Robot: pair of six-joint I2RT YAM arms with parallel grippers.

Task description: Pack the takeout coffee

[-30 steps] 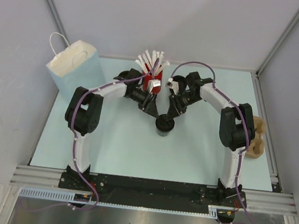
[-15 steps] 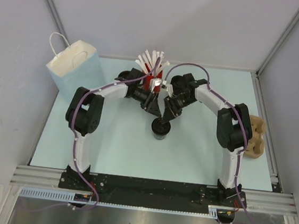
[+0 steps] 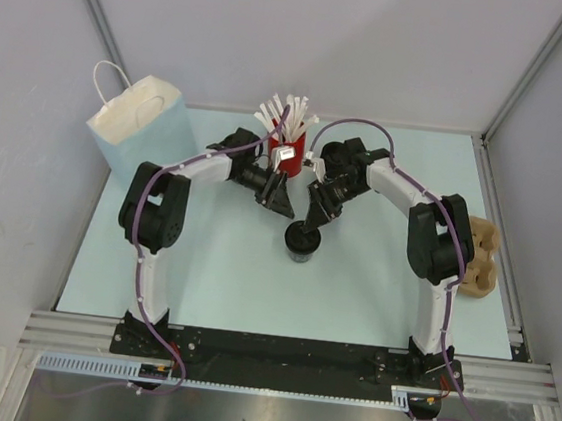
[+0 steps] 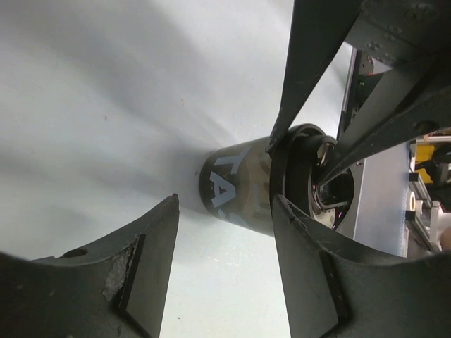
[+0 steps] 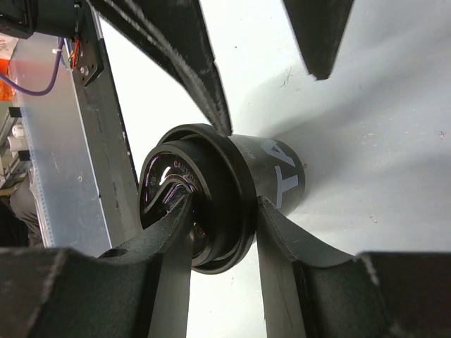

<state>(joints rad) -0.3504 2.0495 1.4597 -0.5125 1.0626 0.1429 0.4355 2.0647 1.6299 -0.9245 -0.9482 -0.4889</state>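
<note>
The takeout coffee [image 3: 303, 241], a black cup with white lettering and a black lid, stands upright mid-table. My right gripper [image 3: 312, 222] is shut on its rim: in the right wrist view [image 5: 224, 204] one finger lies across the lid and the other presses the outside of the cup [image 5: 275, 172]. My left gripper [image 3: 283, 206] hovers just behind and left of the cup, open, with nothing between its fingers. In the left wrist view [image 4: 225, 211] the cup [image 4: 232, 186] sits beyond the fingertips, apart from them.
A red cup of white sticks [image 3: 285, 156] stands just behind both grippers. A pale blue paper bag [image 3: 141, 130] with handles stands at the far left. A tan cardboard tray [image 3: 482, 257] lies at the table's right edge.
The right gripper and the cup shifted slightly left and nearer. The left gripper drew back slightly from the cup toward the left, leaving the red cup more exposed.
</note>
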